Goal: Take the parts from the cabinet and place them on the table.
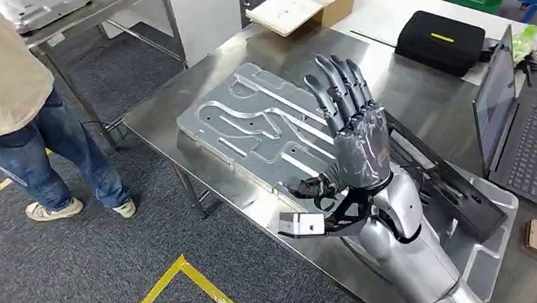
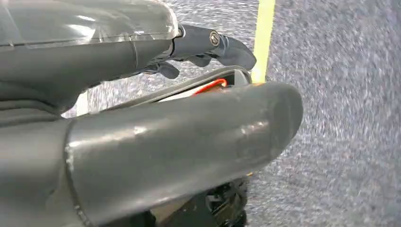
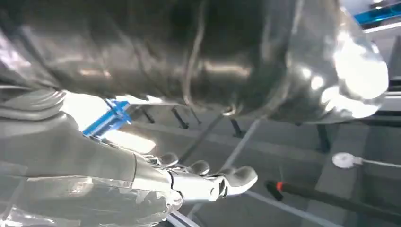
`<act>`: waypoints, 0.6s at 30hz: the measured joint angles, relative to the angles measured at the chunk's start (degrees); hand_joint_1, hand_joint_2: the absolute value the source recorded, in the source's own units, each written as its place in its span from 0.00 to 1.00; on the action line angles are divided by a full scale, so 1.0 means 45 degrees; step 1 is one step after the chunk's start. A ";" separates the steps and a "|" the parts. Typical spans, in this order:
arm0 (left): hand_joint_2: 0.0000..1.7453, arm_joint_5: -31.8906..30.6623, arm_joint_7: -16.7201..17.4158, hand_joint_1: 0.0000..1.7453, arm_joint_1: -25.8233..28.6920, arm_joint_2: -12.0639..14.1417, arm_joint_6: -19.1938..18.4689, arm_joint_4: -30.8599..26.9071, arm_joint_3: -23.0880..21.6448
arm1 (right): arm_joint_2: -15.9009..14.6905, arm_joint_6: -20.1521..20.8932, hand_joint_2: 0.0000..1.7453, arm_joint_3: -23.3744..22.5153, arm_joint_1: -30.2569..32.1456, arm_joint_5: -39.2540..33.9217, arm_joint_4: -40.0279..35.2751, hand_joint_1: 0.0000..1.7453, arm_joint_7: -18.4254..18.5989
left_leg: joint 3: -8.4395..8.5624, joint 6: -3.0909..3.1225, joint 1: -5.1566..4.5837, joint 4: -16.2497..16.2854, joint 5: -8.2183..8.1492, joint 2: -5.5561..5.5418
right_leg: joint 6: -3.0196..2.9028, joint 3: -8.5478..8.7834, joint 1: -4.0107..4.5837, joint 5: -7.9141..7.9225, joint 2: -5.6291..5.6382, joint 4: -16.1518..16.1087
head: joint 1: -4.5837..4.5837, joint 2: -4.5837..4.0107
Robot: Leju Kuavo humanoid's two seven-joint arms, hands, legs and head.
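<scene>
Right robot hand, fingers spread, above machined plate, laptop beside.

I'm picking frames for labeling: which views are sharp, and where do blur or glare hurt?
Head view: sharp, mild sheen on the machined plate and steel table. Left wrist view: carpet streaked by motion blur, left hand soft. Right wrist view: hazy, strong glare on the right hand.

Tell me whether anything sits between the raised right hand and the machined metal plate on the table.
Nothing visible does. The right hand hangs open and empty above the metal plate, which already lies flat on the steel table.
</scene>
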 joint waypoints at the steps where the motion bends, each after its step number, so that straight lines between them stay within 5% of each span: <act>1: 0.00 -0.0005 0.0010 0.00 0.0058 0.0000 0.0000 0.0000 0.0000 | 0.0000 -0.0005 0.00 0.0000 -0.0001 0.0000 -0.0053 0.00 0.0000 | 0.0009 -0.0105 0.0005 -0.0089 0.0068 -0.0180 | -0.0041 0.0081 0.0010 0.0033 -0.0160 -0.0092 | -0.0020 0.0000; 2: 0.00 -0.0014 0.0015 0.00 0.0094 0.0058 -0.0005 0.0000 0.0000 | 0.0005 -0.0010 0.00 -0.0005 0.0002 0.0000 -0.0116 0.00 0.0000 | -0.0008 -0.0163 -0.0093 -0.0102 0.0065 -0.0122 | -0.0096 0.0185 -0.0172 0.0174 -0.0359 -0.0369 | -0.0010 0.0000; 3: 0.00 -0.0029 0.0034 0.00 0.0124 0.0063 0.0005 0.0000 -0.0005 | 0.0005 -0.0005 0.00 0.0000 0.0010 0.0020 -0.0131 0.00 0.0000 | -0.0098 -0.0195 -0.0144 0.0113 -0.0156 0.0646 | -0.0106 0.0288 -0.0158 0.0230 -0.0578 -0.0523 | -0.0029 0.0000; 4: 0.00 -0.0001 0.0101 0.00 0.0114 0.0068 0.0043 0.0000 -0.0005 | 0.0005 -0.0005 0.00 -0.0004 0.0012 0.0053 -0.0150 0.00 0.0000 | -0.0346 -0.0244 -0.0144 0.0654 -0.0564 0.1075 | -0.0161 0.0312 -0.0144 0.0242 -0.0734 -0.0566 | -0.0034 0.0000; 6: 0.00 0.0049 0.0151 0.00 0.0104 0.0121 0.0053 0.0000 0.0010 | 0.0000 0.0029 0.00 -0.0005 0.0079 0.0185 -0.0155 0.00 0.0005 | -0.1269 -0.0352 -0.0079 0.2611 -0.1527 0.1409 | -0.0201 0.0305 -0.0095 0.0210 -0.1187 -0.0556 | -0.0039 0.0000; 8: 0.00 0.0053 0.0151 0.00 0.0229 0.0160 0.0049 0.0000 0.0058 | 0.0005 0.0029 0.00 0.0000 0.0210 0.0311 -0.0150 0.00 0.0024 | -0.1697 -0.0467 -0.0026 0.3584 -0.1696 0.1494 | -0.0180 0.0296 -0.0100 0.0156 -0.1573 -0.0518 | -0.0039 0.0000; 9: 0.00 0.0068 0.0151 0.00 0.0307 0.0190 0.0049 0.0000 0.0073 | 0.0005 0.0019 0.00 0.0000 0.0257 0.0360 -0.0150 0.00 0.0058 | -0.1484 -0.0514 0.0018 0.3203 -0.1377 0.1554 | -0.0151 0.0296 -0.0107 0.0112 -0.1735 -0.0479 | -0.0039 0.0000; 11: 0.00 0.0107 0.0126 0.00 0.0402 0.0247 0.0049 0.0005 0.0107 | 0.0005 0.0010 0.00 0.0000 0.0285 0.0481 -0.0150 0.00 0.0092 | -0.0376 -0.0560 0.0049 0.1248 -0.0401 0.1890 | -0.0048 0.0298 -0.0140 -0.0027 -0.2023 -0.0306 | -0.0039 0.0000; 12: 0.00 0.0126 0.0107 0.00 0.0396 0.0243 0.0044 0.0000 0.0117 | 0.0005 0.0010 0.00 0.0000 0.0292 0.0495 -0.0150 0.00 0.0097 | 0.0126 -0.0546 0.0033 0.0281 -0.0195 0.2489 | 0.0041 0.0294 -0.0106 -0.0126 -0.2156 -0.0179 | -0.0039 0.0000; 13: 0.00 0.0151 0.0078 0.00 0.0355 0.0243 0.0034 0.0000 0.0121 | 0.0000 0.0005 0.00 0.0000 0.0309 0.0520 -0.0165 0.00 0.0102 | 0.0201 -0.0417 -0.0145 0.0141 -0.0338 0.2650 | 0.0148 0.0233 0.0008 -0.0229 -0.2267 -0.0042 | -0.0049 0.0000; 14: 0.00 0.0160 0.0063 0.00 0.0354 0.0248 0.0034 0.0000 0.0155 | 0.0004 0.0005 0.00 0.0000 0.0332 0.0554 -0.0165 0.00 0.0107 | 0.0141 -0.0221 -0.0097 0.0191 -0.0326 0.2429 | 0.0180 0.0257 0.0012 -0.0245 -0.2385 -0.0050 | 0.0002 0.0000; 17: 0.00 0.0194 0.0053 0.00 0.0430 0.0257 -0.0024 0.0005 0.0214 | 0.0015 0.0010 0.00 0.0000 0.0329 0.0661 -0.0165 0.00 0.0141 | 0.0118 -0.0002 -0.0120 0.0114 -0.0273 0.2024 | 0.0341 0.0357 -0.0010 -0.0311 -0.2765 -0.0048 | 0.0000 0.0000; 18: 0.00 0.0209 0.0034 0.00 0.0442 0.0238 -0.0024 0.0005 0.0214 | 0.0015 0.0039 0.00 0.0005 0.0315 0.0738 -0.0170 0.00 0.0184 | 0.0155 0.0080 -0.0051 0.0065 -0.0221 0.1904 | 0.0445 0.0323 -0.0117 -0.0529 -0.2319 0.0142 | -0.0001 0.0000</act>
